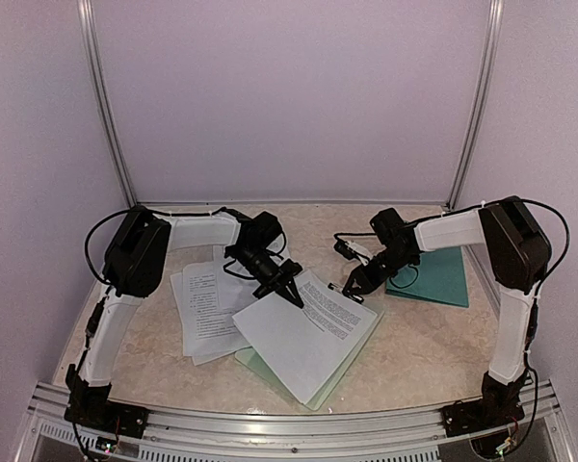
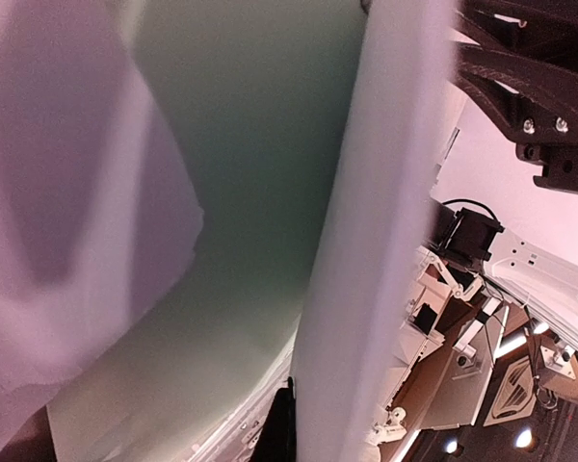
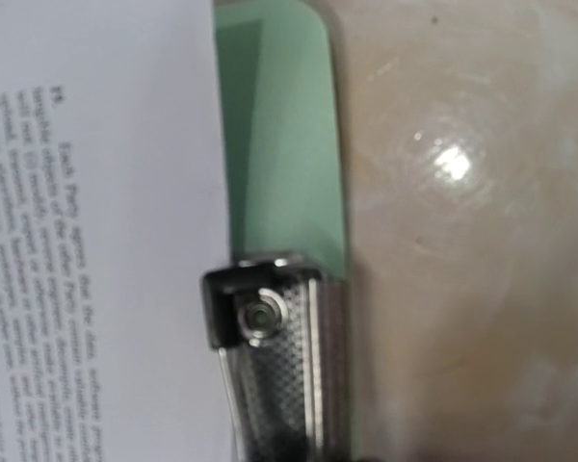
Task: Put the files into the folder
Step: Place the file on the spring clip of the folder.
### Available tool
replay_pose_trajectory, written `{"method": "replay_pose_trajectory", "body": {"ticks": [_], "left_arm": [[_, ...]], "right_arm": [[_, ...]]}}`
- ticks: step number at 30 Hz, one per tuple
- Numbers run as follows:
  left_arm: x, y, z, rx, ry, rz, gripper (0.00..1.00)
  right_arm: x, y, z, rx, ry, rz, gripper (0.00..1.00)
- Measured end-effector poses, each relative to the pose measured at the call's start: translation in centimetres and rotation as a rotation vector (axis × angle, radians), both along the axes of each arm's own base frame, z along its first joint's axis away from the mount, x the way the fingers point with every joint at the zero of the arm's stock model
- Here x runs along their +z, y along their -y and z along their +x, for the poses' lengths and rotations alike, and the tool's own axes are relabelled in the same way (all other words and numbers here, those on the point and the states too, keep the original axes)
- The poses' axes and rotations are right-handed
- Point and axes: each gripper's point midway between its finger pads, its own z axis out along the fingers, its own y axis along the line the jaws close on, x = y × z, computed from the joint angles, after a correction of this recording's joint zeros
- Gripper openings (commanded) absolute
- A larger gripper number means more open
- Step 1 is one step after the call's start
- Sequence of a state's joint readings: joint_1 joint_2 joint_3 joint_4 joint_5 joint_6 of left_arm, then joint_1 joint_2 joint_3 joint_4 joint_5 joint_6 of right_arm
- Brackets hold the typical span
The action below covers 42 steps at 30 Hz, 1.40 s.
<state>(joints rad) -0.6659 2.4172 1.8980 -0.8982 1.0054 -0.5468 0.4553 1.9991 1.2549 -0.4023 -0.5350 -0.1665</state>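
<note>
One of the files, a printed white sheet (image 1: 303,337), lies tilted over a pale mint-green clipboard (image 1: 352,361). My left gripper (image 1: 291,292) is shut on that sheet's far-left edge. In the left wrist view the sheet (image 2: 376,241) runs edge-on past a dark finger (image 2: 281,428). More files (image 1: 207,308) lie spread to the left. The dark teal folder (image 1: 438,279) lies flat at the right, behind my right gripper (image 1: 354,287). That gripper sits at the clipboard's silver clip (image 3: 279,366), shut on it. Its fingers stay out of the right wrist view.
The right wrist view shows the printed sheet (image 3: 96,192) beside a strip of green clipboard (image 3: 289,144) on the beige marbled table (image 3: 462,241). White walls and metal posts (image 1: 111,125) close in the back and sides. A metal rail (image 1: 289,419) runs along the near edge.
</note>
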Motion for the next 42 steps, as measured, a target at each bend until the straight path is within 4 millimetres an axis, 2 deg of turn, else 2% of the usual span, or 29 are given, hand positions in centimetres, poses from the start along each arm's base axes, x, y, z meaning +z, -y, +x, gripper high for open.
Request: {"method": "replay_pose_trajectory", "body": {"ticks": [11,22,31,42], "left_arm": [[-1.0,-0.7,-0.3,-0.010,-0.038,0.052,0.00],[-0.4,-0.5,0.5,-0.001,-0.030,0.045,0.00],[-0.8,-0.6,0.5,0.006,-0.047,0.056,0.00],[-0.1,0.1,0.6,0.015,-0.064,0.029,0.00]], "right_arm": [[0.4,-0.2,0.0,0.005,-0.006,0.009,0.00],[0.4,-0.3,-0.1,0.007,-0.010,0.014,0.00],[0.4,-0.3,-0.1,0.007,-0.010,0.014,0.00],[0.4,-0.2,-0.1,0.007,-0.010,0.013,0.00]]}}
